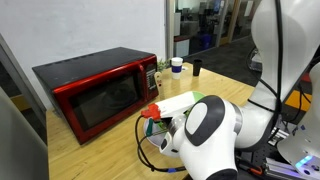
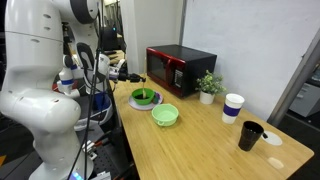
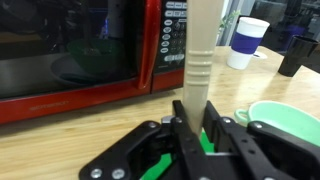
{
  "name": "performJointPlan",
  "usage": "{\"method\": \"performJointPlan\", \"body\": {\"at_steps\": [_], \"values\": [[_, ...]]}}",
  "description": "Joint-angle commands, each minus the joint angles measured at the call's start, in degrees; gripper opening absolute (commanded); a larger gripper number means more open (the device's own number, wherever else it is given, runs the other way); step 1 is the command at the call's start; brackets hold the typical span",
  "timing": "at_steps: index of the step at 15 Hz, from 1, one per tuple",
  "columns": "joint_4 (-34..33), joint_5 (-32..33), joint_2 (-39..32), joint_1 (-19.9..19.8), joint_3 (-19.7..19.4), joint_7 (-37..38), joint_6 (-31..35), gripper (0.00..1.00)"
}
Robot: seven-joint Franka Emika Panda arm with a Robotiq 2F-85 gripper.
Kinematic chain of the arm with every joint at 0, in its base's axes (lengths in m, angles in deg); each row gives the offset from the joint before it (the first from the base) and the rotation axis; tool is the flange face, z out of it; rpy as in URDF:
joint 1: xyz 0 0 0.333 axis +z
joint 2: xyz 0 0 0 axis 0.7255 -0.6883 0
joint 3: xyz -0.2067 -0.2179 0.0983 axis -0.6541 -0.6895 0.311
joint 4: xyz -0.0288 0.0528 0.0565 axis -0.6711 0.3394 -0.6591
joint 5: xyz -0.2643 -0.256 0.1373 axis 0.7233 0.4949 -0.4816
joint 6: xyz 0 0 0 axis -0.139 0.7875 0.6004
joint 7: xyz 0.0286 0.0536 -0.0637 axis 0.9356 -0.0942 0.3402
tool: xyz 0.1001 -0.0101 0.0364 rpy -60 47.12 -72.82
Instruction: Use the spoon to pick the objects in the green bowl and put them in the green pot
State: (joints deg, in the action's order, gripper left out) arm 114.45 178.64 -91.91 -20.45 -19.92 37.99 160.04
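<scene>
Wooden table [image 3: 60, 140], claw [image 3: 195, 118] clamped on spoon [image 3: 200, 50], plain in wrist view

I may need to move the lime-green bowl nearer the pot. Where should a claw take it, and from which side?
Probably the rim of the green bowl, pinched from straight above, one finger inside and one outside: it is shallow, wide and open-topped, so its wall offers little to squeeze. The side away from the green pot looks free. The claw is shut on the spoon.
</scene>
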Motion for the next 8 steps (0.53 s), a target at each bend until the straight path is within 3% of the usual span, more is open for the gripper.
{"method": "performJointPlan", "body": {"at_steps": [1,8], "values": [[0.58,1.26,0.15,-1.06,0.67,-1.69,4.63,0.06],[1.15,-0.57,2.65,-5.48,-1.03,-4.48,15.61,0.06]]}}
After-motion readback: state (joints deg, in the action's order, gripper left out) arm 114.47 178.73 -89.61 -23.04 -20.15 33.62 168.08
